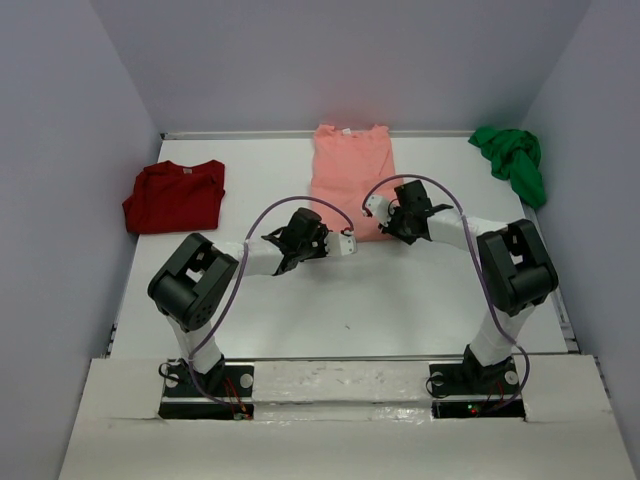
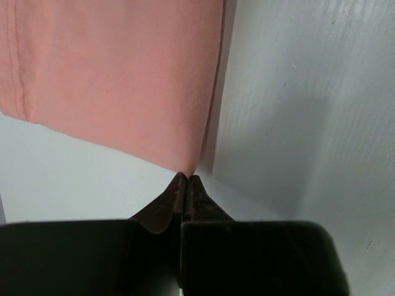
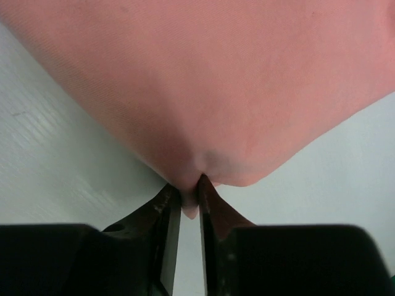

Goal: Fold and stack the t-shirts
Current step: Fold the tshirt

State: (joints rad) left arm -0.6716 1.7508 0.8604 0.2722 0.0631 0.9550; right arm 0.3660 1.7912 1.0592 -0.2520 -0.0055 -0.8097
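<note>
The left end effector (image 2: 186, 180) has its two dark fingers pressed tight together, and between the tips it nips one near corner of the salmon-pink t-shirt (image 1: 348, 170). In the left wrist view the cloth runs up and away from that pinch as a smooth sheet, with a stitched hem showing along its left side and a straight edge on its right. A soft shadow falls on the white bench (image 1: 400, 300) just beside that edge.

The right end effector (image 3: 190, 194) is nearly closed as well. A small tuck of the same pink cloth sits in the narrow slot between its fingers, and the fabric puckers right above the grip before it spreads wide across the view.

From overhead, both arms reach in towards the middle of the bench. Their wrists come close together at the near edge of the pink shirt, the left one on its left side and the right one on its right. The shirt lies lengthwise, with its collar at the middle of the far edge and its body stretching towards the centre.

The dark red t-shirt (image 1: 175, 195) lies fairly flat by the far left corner, close to the left edge. The bright green t-shirt (image 1: 512, 160) sits in a crumpled heap in the far right corner. Both are well apart from the arms.
</note>
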